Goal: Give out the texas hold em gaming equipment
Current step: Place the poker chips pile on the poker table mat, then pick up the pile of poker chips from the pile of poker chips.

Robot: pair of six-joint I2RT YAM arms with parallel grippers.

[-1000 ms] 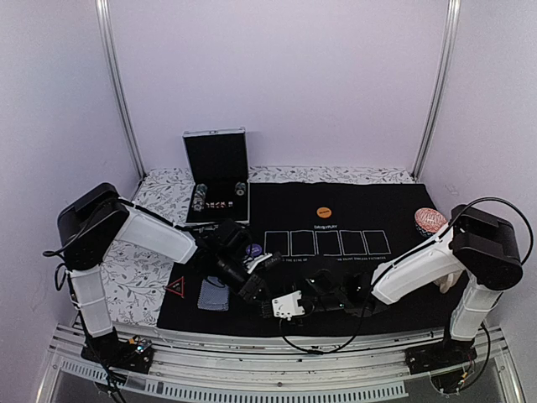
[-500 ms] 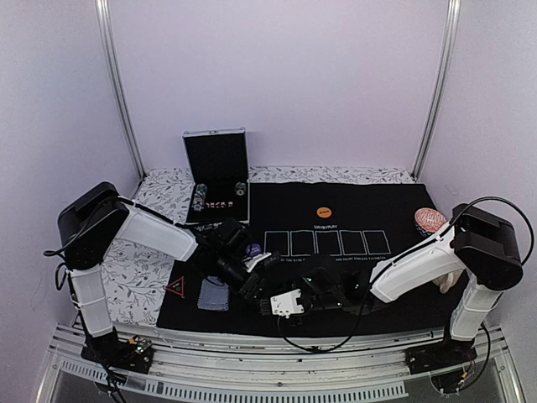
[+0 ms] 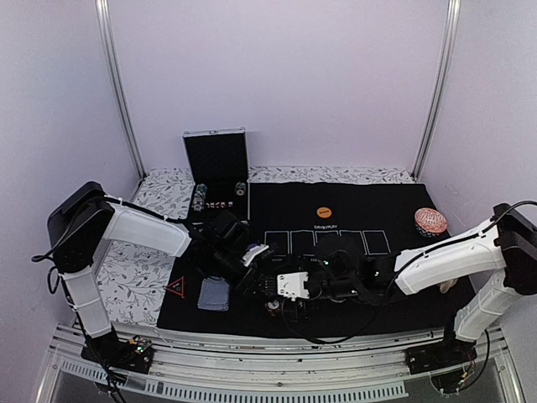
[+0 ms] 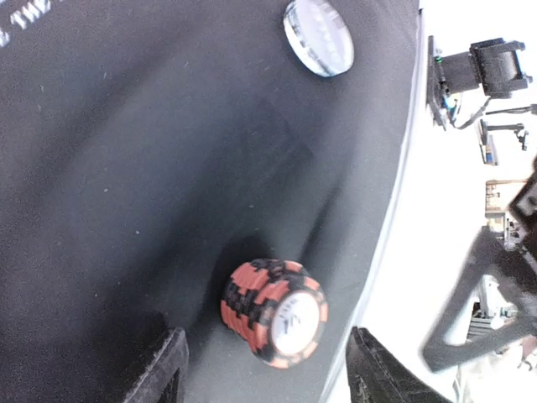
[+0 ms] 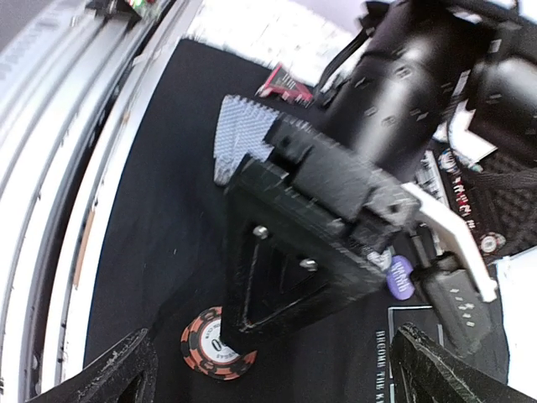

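Note:
A stack of red-black poker chips (image 4: 273, 312) rests on the black mat (image 3: 361, 197) near its front edge, also seen as the stack (image 5: 210, 353) in the right wrist view. My left gripper (image 4: 268, 378) is open, its fingertips on either side of the stack without touching it. My right gripper (image 5: 277, 382) is wide open and faces the left gripper's finger (image 5: 285, 260), with nothing in its jaws. Both grippers meet at the mat's front middle (image 3: 273, 285). A clear disc (image 4: 318, 36) lies farther along the mat. Grey-blue cards (image 3: 214, 294) and a red triangle marker (image 3: 175, 287) lie to the left.
An open black case (image 3: 216, 175) with chips stands at the back left. An orange chip (image 3: 324, 212) lies above the five printed white rectangles (image 3: 327, 242). A pink patterned round object (image 3: 430, 221) sits at the mat's right edge. A purple chip (image 5: 401, 277) lies beside the left arm.
Both grippers have opened wider. The right arm's elbow has swung out to the right. The chip stack now stands free on the mat.

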